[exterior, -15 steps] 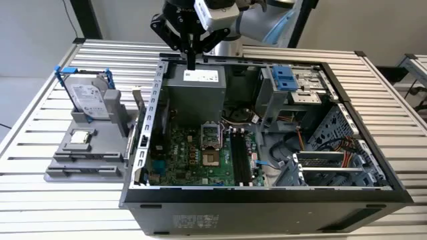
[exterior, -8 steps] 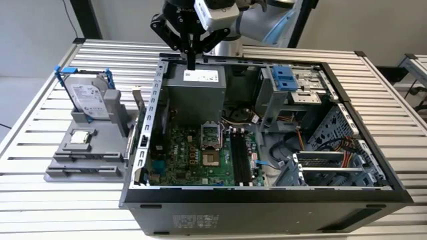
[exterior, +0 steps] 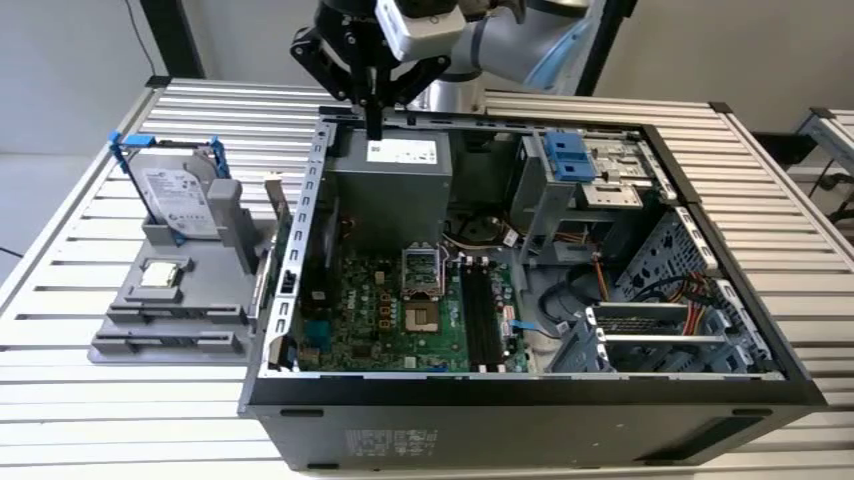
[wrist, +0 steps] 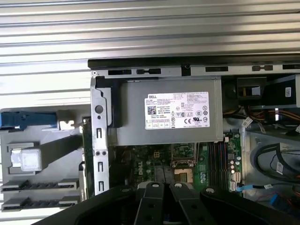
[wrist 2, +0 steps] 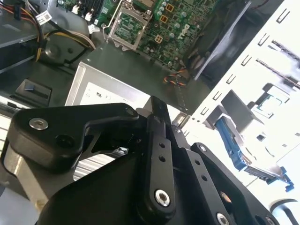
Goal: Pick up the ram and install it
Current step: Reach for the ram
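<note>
- The gripper (exterior: 375,122) hangs over the far wall of the case (exterior: 534,410). Its black jaws are drawn together into one narrow tip, and nothing shows between them.
- In the second wrist view the gripper (wrist 2: 158,111) shows matte black links with bright pivot pins. The two fingers (wrist 2: 159,154) lie flat against each other, above the power supply (wrist 2: 93,96).
- The ram (exterior: 276,212) is not held. It seems to be the thin strip standing on edge in the fixture (exterior: 160,325), just beside the case's wall. In the first wrist view it appears as a narrow green line (wrist: 86,145).
- The fixture is a stepped grey plastic block near the worktop's (exterior: 54,335) edge at the exterior view's left. It also holds an upright drive (exterior: 174,190) — silver-faced, in a blue frame.
- The worktop is ribbed metal with long parallel slats.
- The case is an open box of perforated grey sheet metal, taking up most of the worktop from its middle to the exterior view's right.
- Inside lie the plain grey power supply (exterior: 394,180) with a white label and a green board (exterior: 380,325) with long black slots (exterior: 477,310).
</note>
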`<state>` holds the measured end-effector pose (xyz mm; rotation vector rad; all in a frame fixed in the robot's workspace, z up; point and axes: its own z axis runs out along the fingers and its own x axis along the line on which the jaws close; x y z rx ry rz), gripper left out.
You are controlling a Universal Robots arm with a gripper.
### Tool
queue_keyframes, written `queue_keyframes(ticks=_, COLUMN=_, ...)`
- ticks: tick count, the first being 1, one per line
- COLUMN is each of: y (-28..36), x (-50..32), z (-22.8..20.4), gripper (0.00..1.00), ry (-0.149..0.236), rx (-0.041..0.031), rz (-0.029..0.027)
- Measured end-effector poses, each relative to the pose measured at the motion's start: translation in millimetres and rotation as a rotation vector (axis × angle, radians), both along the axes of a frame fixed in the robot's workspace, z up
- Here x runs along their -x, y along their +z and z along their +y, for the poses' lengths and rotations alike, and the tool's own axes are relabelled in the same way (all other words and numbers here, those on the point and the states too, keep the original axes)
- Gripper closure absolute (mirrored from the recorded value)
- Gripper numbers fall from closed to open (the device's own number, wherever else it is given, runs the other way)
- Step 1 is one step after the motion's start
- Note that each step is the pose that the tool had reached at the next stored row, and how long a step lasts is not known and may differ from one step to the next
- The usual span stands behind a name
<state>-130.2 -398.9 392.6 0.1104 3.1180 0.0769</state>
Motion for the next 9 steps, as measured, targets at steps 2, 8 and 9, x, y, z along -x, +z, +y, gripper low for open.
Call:
queue_keyframes(ticks=2, y=0.0, x=5.9, z=0.0, gripper=1.00, ry=0.000, rx=0.0000, rz=-0.0001)
queue_keyframes(ticks=8, y=0.0, x=22.7, z=-0.1, gripper=1.00, ry=0.000, rx=0.0000, rz=0.0000)
queue_keyframes(ticks=9, y=0.0, x=26.2, z=-0.1, gripper=1.00, ry=0.000, rx=-0.0001, rz=-0.0001)
